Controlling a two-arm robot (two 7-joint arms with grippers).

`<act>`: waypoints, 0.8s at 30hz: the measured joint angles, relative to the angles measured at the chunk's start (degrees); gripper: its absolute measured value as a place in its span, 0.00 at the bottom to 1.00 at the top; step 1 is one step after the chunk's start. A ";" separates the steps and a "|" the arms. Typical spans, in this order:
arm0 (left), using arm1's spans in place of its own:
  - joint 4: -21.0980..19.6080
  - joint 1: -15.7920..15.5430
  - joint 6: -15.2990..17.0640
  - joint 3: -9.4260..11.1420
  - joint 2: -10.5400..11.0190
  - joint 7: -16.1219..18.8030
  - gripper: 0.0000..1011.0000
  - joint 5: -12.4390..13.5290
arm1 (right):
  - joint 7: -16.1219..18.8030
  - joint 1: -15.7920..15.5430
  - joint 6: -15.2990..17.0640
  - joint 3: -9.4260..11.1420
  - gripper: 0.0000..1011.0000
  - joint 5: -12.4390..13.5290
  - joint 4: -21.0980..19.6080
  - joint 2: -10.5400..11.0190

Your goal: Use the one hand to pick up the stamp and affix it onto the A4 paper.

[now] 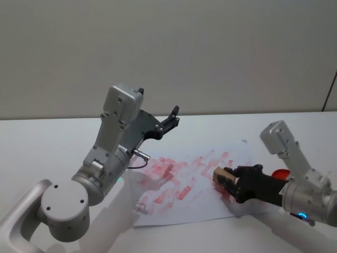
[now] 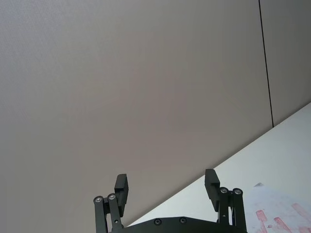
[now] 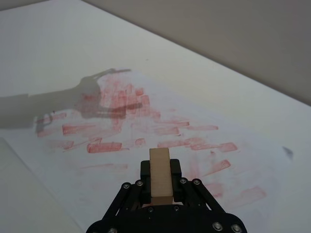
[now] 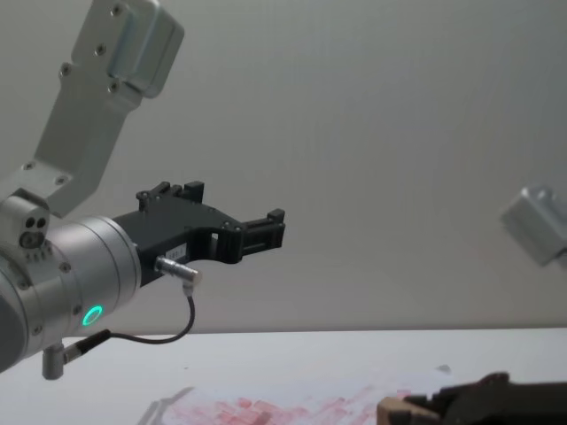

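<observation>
Now the stamp (image 1: 220, 173), a pale wooden block, sits clamped in the jaws of the right gripper (image 1: 228, 182), low over the right edge of the A4 paper (image 1: 174, 213) with its red prints; contact with the sheet is hard to call. A small red object (image 1: 280, 173) lies behind that wrist on the desk (image 1: 42, 147). Left gripper (image 1: 172, 117) hangs raised by the paper's far side, jaws wide, holding nothing.

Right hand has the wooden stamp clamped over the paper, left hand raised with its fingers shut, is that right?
Not quite. The left hand is raised, but its fingers are open, wide apart with nothing between them, as the left wrist view shows. The right hand does clamp the wooden stamp over the A4 paper.
</observation>
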 joint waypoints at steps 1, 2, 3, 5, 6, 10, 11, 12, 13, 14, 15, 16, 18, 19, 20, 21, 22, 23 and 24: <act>0.00 0.00 0.00 0.00 0.00 0.00 0.99 0.00 | 1.00 0.48 0.14 -0.22 0.21 -0.30 0.96 -0.16; 0.00 0.00 0.00 0.00 0.00 0.00 0.99 0.00 | 1.85 0.86 0.25 -0.39 0.21 -0.53 1.59 -0.28; 0.00 0.00 0.00 0.00 0.00 0.00 0.99 0.00 | 1.85 0.86 0.25 -0.39 0.21 -0.53 1.59 -0.28; 0.00 0.00 0.00 0.00 0.00 0.00 0.99 0.00 | 3.05 1.38 0.48 -0.63 0.21 -0.97 2.75 -0.43; 0.00 0.00 0.00 0.00 0.00 0.00 0.99 0.00 | 3.63 1.65 0.59 -0.74 0.21 -1.13 3.26 -0.49; 0.00 0.00 0.00 0.00 0.00 0.00 0.99 0.00 | 4.83 2.29 0.67 -0.86 0.21 -1.49 4.24 -0.58; 0.00 0.00 0.00 0.00 0.00 0.00 0.99 0.00 | 4.93 2.39 0.68 -0.89 0.21 -1.53 4.36 -0.58; 0.00 0.00 0.00 0.00 0.00 0.00 0.99 0.00 | 5.06 2.47 0.68 -0.92 0.21 -1.60 4.47 -0.59; 0.00 0.00 0.00 0.00 0.00 0.00 0.99 0.00 | 5.37 2.67 0.68 -0.99 0.21 -1.71 4.73 -0.61; 0.00 0.00 0.00 0.00 0.00 0.00 0.99 0.00 | 5.49 2.76 0.66 -1.02 0.21 -1.75 4.84 -0.61; 0.00 0.00 0.00 0.00 0.00 0.00 0.99 0.00 | 5.60 2.83 0.60 -1.05 0.21 -1.78 4.95 -0.62; 0.00 0.00 0.00 0.00 0.00 0.00 0.99 0.00 | 5.68 2.92 0.51 -1.09 0.21 -1.83 5.07 -0.63; 0.00 0.00 0.00 0.00 0.00 0.00 0.99 0.00 | 5.88 3.11 0.05 -1.19 0.21 -1.97 5.34 -0.66; 0.00 0.00 0.00 0.00 0.00 0.00 0.99 0.00 | 5.92 3.16 -0.15 -1.22 0.21 -2.00 5.41 -0.66; 0.00 0.00 0.00 0.00 0.00 0.00 0.99 0.00 | 5.98 3.29 -0.60 -1.30 0.21 -2.06 5.58 -0.68; 0.00 0.00 0.00 0.00 0.00 0.00 0.99 0.00 | 6.00 3.34 -0.82 -1.32 0.21 -2.07 5.65 -0.69; 0.00 0.00 0.00 0.00 0.00 0.00 0.99 0.00 | 6.00 3.45 -1.26 -1.44 0.21 -2.14 5.70 -0.69; 0.00 0.00 0.00 0.00 0.00 0.00 0.99 0.00 | 6.00 3.45 -1.26 -1.44 0.21 -2.14 5.70 -0.69; 0.00 0.00 0.00 0.00 0.00 0.00 0.99 0.00 | 5.99 3.56 -1.71 -1.49 0.21 -2.19 5.71 -0.70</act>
